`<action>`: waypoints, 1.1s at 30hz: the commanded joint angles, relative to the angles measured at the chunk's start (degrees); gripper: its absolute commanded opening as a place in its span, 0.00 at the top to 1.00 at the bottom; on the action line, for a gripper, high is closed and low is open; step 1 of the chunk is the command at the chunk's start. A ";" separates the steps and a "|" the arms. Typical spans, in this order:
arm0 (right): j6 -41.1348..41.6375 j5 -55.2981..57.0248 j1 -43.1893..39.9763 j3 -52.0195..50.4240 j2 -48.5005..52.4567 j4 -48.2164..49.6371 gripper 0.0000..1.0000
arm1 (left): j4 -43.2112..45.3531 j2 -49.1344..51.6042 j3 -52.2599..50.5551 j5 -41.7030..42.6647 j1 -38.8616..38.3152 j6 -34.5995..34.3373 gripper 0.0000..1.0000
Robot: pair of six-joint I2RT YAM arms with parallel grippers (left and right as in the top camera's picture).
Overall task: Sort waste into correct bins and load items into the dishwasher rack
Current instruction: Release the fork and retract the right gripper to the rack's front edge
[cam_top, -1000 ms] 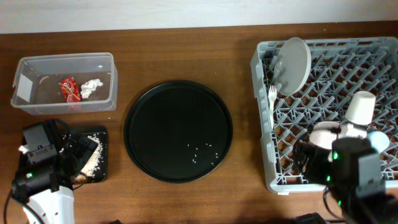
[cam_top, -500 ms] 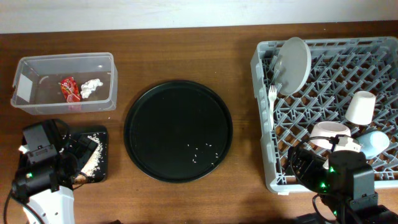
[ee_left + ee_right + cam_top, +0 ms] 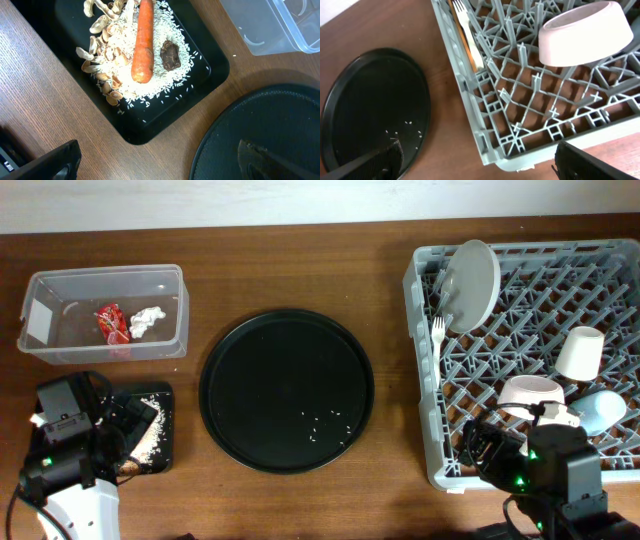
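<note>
Both the left claw [image 3: 155, 161] and right claw [image 3: 480, 162] are hanging released, empty; I'm worrying the light blue cup [image 3: 603, 410], leaning lower right in the rack [image 3: 414, 300], rolls if bumped.

Shallow black tray [image 3: 163, 460]: the left part is hidden under the left arm [image 3: 65, 455] overhead.
Dishwasher rack [image 3: 424, 360]: the right side is cut off overhead; part of the near edge is covered by the right arm [image 3: 560, 475].
Clear tub [image 3: 280, 25]: only one corner is shown by the left wrist.
Left claw [image 3: 155, 162]: only blurred finger ends are seen at the lower edge.
Rice grains [image 3: 325, 423]: too small to be counted on the round black tray [image 3: 285, 370].
</note>
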 commanded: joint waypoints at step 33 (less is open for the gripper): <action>-33.99 -15.41 -18.38 -54.73 -33.22 73.77 0.02 | -0.04 -0.33 0.79 -0.44 0.28 -0.55 0.01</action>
